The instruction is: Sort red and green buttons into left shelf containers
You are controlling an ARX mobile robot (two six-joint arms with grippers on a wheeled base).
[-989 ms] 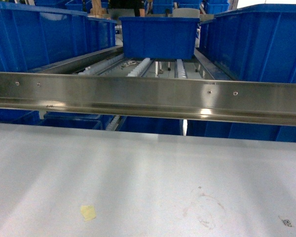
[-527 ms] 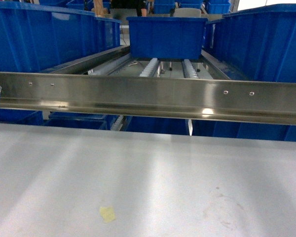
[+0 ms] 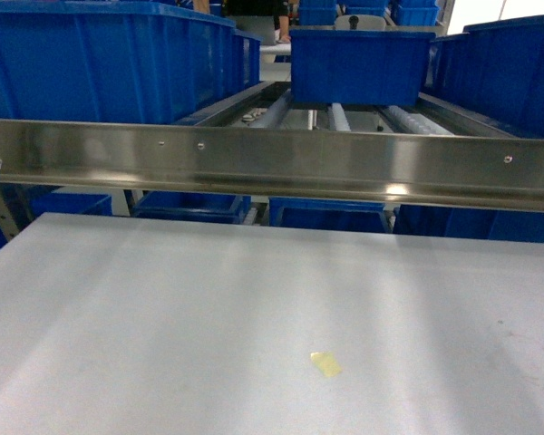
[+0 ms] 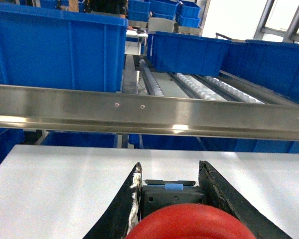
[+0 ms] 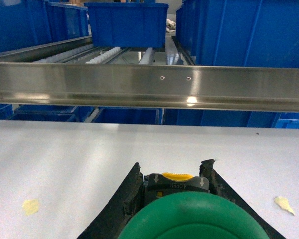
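Red button and green button face the wrist cameras.

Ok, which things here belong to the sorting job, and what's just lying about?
Job: red mushroom-cap button in left hand; green round-cap button in right hand; big blue plastic bin; steel shelf rail.
Stray: yellowish tape scrap on white table.

Red buttons: one, between the left gripper's jaws
Green buttons: one, between the right gripper's jaws
Blue bins, upper level, head view: five, two left, one middle, two right
Steel front rails: one
Yellow tape scraps on the table: head view, one; right wrist view, two
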